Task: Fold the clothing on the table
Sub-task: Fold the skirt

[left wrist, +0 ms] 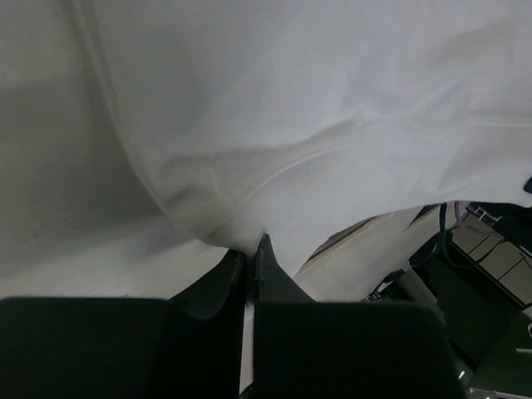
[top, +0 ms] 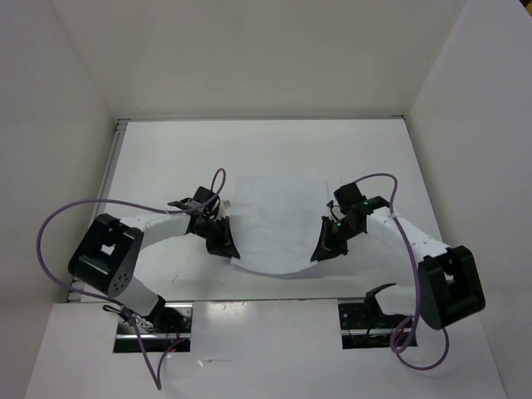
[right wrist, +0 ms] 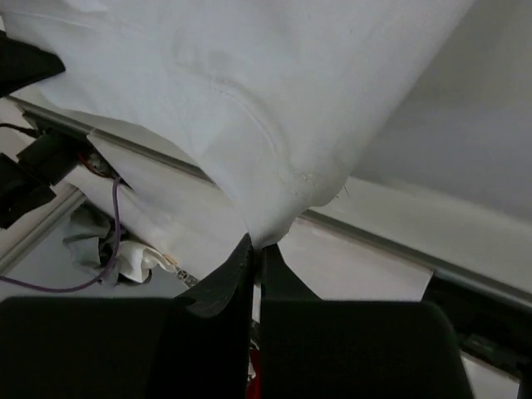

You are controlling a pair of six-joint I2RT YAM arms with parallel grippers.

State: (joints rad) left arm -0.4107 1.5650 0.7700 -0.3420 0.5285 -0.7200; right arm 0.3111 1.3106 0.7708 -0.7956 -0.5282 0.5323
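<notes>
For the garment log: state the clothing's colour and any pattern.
Plain white, unpatterned; the clothing shows best in the right wrist view.

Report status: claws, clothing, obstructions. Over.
Left claw shut on clothing, near left corner. Right claw shut on near right corner. Near edge lifted, sagging between them; far part flat on table. No obstruction seen.

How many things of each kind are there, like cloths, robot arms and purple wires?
Thin white fabric clothing: 1
White-and-black robot arms: 2
Purple cables: 2
Flat matte white table: 1
Total: 6
</notes>
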